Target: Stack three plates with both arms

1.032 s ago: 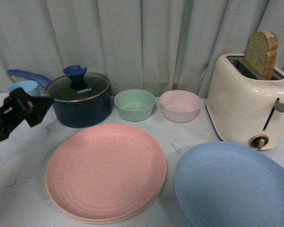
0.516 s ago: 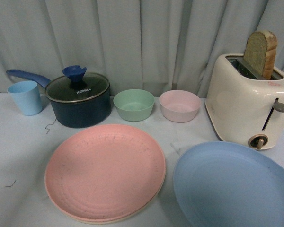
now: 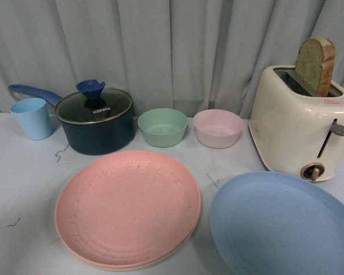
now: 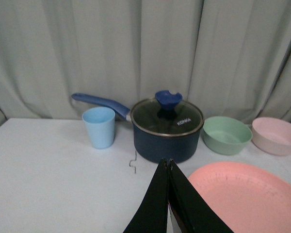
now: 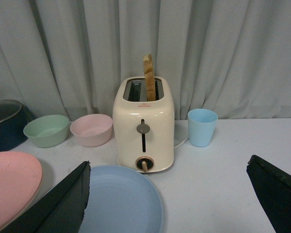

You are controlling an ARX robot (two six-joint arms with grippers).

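The pink plate rests on the cream plate at the desk's near left, and the light blue plate lies near right. The left hand is clenched and the right hand is released.

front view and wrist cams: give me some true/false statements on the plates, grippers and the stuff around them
1. The pink plate lies on the cream plate. True.
2. The light blue plate is stacked on the pink one. False: it lies beside it on the table.
3. The left gripper is wide open. False: it is shut, holding nothing.
4. The right gripper is open. True.
5. The pot has no lid. False: a glass lid covers it.
6. Bread stands in the toaster. True.
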